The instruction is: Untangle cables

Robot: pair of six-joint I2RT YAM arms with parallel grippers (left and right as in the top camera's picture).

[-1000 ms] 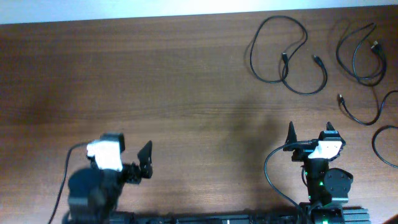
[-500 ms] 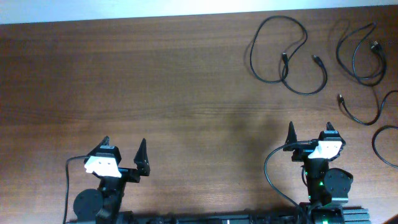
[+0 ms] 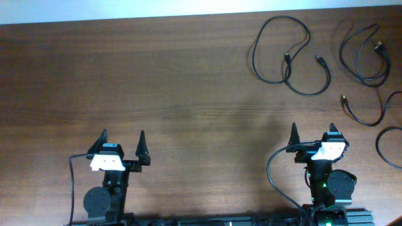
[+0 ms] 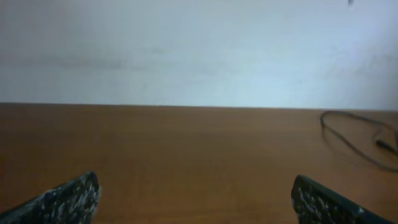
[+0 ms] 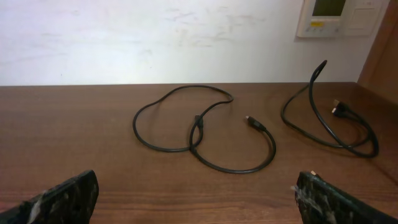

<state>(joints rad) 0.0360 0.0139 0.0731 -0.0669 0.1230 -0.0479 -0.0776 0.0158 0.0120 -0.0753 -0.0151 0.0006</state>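
1. Cables lie spread over the far right part of the bench [image 3: 188, 81], well apart from both hands, and nothing grips them.
2. The double-looped cable [image 3: 287, 74] [image 5: 196, 134] lies nearest the middle. Its two loops cross each other, and one plug end rests outside the closed loop, at the tip of an open curve.
3. To its right, by the far corner, sits the coiled cable [image 3: 342, 55] [image 5: 283, 113]. In the right wrist view, one stretch of it arches up off the wood.
4. Nearer the right edge, the curved cable [image 3: 370, 123] bends in a single open arc, separate from the others.
5. The left hand [image 3: 122, 141] [image 4: 195, 180] is at the near left edge, fingers spread wide and empty over bare wood.
6. The right hand [image 3: 313, 135] [image 5: 198, 180] is at the near right edge, fingers likewise apart and empty, facing the double-looped cable.
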